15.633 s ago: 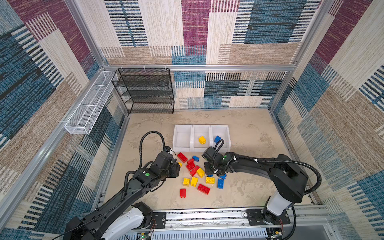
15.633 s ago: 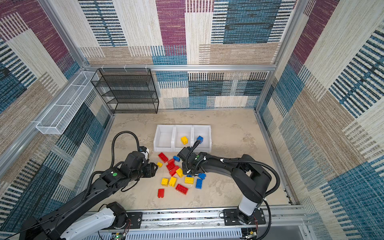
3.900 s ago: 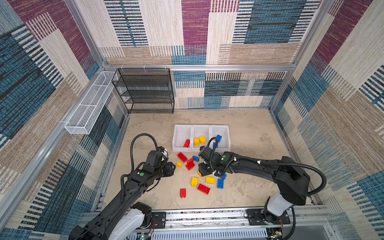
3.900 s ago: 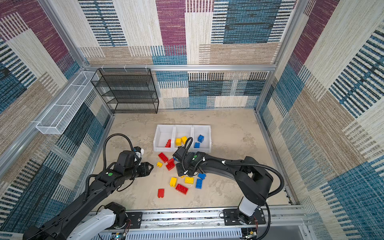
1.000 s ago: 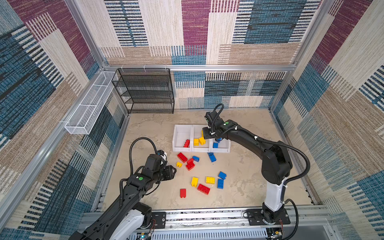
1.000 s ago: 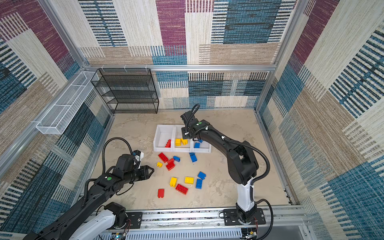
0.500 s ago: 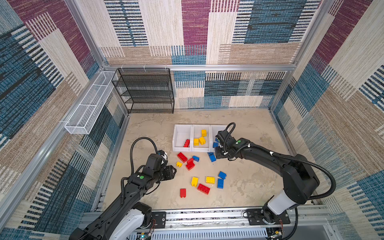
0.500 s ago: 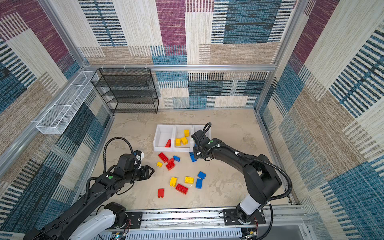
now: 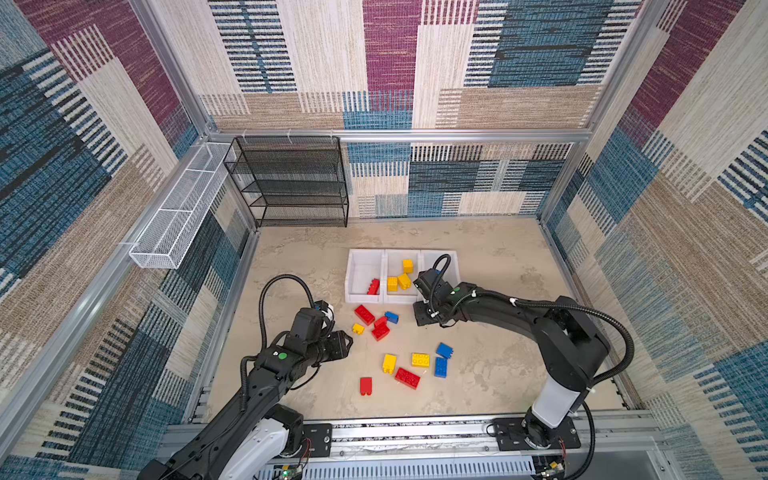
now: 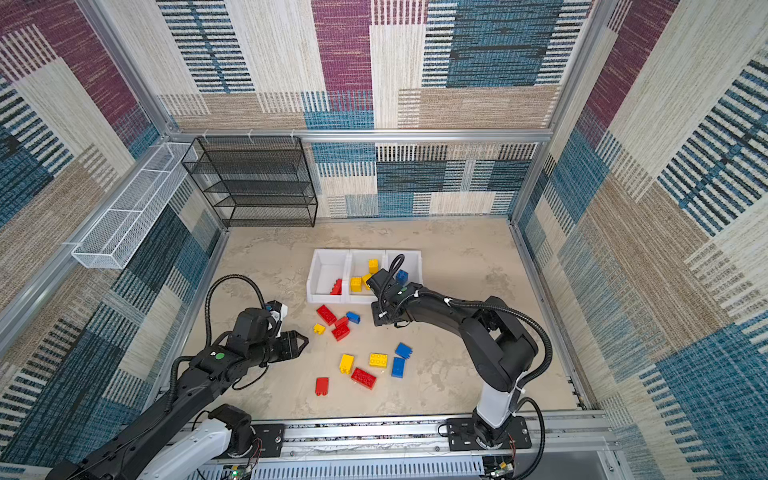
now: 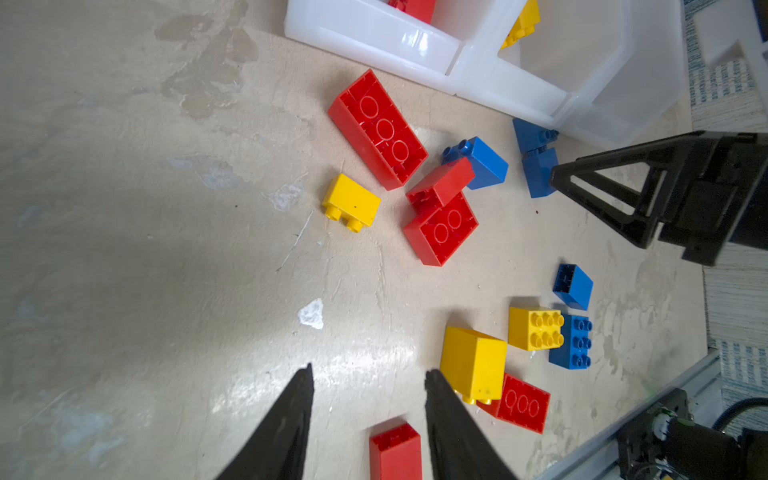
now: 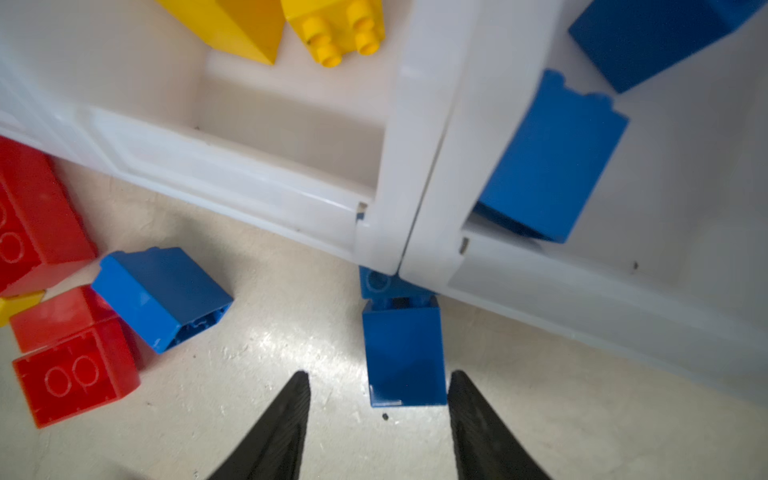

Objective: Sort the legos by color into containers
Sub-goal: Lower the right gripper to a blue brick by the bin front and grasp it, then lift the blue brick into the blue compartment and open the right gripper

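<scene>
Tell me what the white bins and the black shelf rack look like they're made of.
White bins: likely molded plastic, glossy and slightly translucent; bright highlights sit on the rounded rims. Black shelf rack: probably painted metal, matte; thin straight frame bars carry fine mesh shelves.

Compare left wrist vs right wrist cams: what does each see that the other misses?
Left wrist only: the right gripper from the side, plus the yellow square brick and blue six-stud brick side by side. Right wrist only: blue bricks inside a bin. Both: the blue brick against the white bins, and the upturned red bricks.
</scene>
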`<state>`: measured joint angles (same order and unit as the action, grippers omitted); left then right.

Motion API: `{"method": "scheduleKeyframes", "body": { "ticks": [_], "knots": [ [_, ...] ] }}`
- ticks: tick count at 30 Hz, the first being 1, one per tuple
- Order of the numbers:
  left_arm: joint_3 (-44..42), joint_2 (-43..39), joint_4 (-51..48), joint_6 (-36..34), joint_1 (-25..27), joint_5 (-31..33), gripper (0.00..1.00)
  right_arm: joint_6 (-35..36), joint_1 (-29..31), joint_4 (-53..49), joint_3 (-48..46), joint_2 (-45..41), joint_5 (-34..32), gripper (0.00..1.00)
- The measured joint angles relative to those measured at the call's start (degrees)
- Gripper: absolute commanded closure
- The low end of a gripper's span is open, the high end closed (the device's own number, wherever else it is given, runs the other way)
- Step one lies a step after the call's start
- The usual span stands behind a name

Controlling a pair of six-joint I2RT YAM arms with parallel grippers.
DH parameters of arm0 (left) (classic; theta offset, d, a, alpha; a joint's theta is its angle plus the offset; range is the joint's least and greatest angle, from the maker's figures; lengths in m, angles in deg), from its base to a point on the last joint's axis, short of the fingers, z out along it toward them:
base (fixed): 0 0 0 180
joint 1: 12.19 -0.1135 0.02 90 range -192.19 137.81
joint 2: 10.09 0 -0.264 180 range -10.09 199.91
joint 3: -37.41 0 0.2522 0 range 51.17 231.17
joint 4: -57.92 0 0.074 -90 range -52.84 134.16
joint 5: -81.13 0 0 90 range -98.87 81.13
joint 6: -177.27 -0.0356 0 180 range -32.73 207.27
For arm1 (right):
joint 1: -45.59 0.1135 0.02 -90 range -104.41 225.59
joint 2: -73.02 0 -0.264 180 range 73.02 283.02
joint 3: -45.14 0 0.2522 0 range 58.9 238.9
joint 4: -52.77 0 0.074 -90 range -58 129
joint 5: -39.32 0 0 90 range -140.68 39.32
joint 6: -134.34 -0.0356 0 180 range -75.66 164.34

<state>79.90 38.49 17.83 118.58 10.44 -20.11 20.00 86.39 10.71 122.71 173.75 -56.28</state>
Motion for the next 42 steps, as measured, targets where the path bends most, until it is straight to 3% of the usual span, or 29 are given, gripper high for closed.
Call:
{"method": "scheduleKeyframes", "body": {
  "ticks": [17,30,42],
  "knots": [
    [0.07,-0.98,-0.48,0.2,0.04,0.37,0.52,0.44,0.02,1.53,-1.27,2.38,0.0,0.48],
    [-0.02,-0.26,-0.46,0.22,0.04,0.39,0.53,0.94,0.02,1.51,-1.18,3.06,-0.48,0.64],
    [-0.02,-0.17,-0.37,0.22,0.04,0.39,0.53,0.76,0.2,-0.68,-3.89,-4.98,-0.68,0.68]
  ]
}}
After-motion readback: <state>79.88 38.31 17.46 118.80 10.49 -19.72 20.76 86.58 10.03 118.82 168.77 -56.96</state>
